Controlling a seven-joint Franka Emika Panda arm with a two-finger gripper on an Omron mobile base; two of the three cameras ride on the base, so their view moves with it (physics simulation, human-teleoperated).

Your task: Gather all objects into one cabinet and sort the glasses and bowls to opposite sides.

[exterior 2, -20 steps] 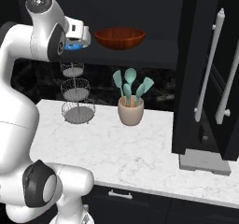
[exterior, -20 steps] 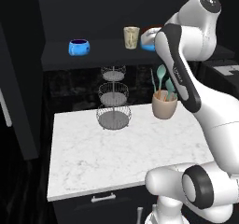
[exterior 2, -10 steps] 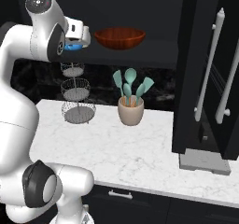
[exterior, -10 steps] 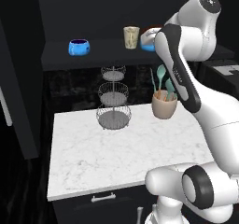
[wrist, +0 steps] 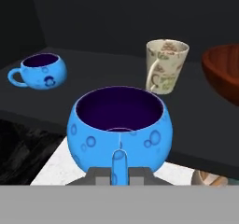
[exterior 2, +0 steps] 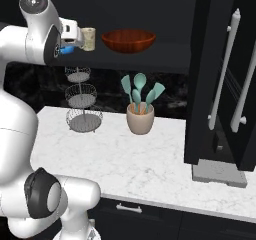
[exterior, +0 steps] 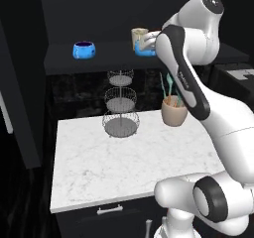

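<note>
My gripper [wrist: 119,174] is shut on the handle of a bright blue mug [wrist: 119,125], held at the front edge of the black cabinet shelf [wrist: 93,85]. I cannot tell whether it rests on the shelf. A second blue mug [wrist: 41,70] stands further left on the shelf. The cream tumbler [wrist: 165,65] stands just behind the held mug, and the reddish-brown bowl [wrist: 224,71] is to its right. From the base, the gripper [exterior 2: 71,36] shows beside the tumbler [exterior 2: 88,39] and brown bowl [exterior 2: 128,40]. My arm partly hides the held mug [exterior: 144,49]; the other blue mug [exterior: 83,50] is clear of it.
A wire tiered basket [exterior: 120,108] and a pinkish pot of teal utensils [exterior 2: 140,115] stand on the white marble counter [exterior: 114,167] below the shelf. An open black cabinet door with long white handles [exterior 2: 227,74] juts out at the right.
My gripper has shifted a little to the left along the shelf with the blue mug, uncovering the tumbler in the right base view. Everything else is still.
</note>
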